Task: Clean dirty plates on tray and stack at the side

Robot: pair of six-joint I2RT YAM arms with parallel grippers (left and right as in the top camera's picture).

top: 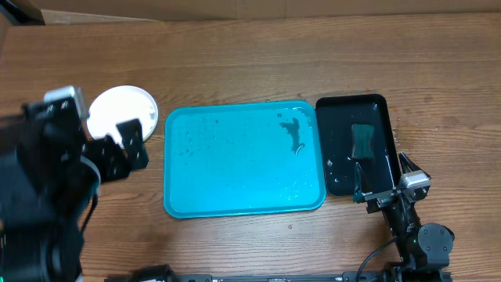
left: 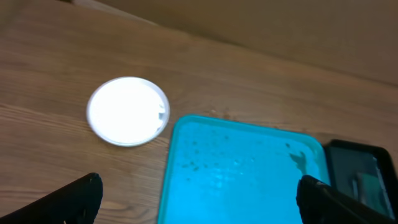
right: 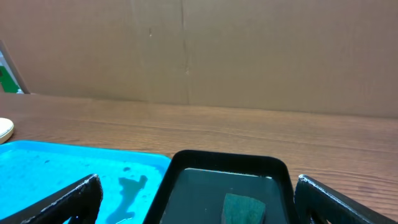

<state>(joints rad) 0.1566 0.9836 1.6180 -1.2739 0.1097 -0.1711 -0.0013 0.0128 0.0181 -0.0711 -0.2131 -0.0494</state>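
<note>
Where left fingers (left: 74, 198) gape, white plate (left: 127, 111) ahead

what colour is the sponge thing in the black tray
Dark green. The sponge shows best in the right wrist view, lying in the black tray.

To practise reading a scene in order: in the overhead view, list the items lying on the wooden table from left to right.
Round white plastic plate → large turquoise rectangular plastic tray → smaller glossy black rectangular tray holding a green sponge.
</note>
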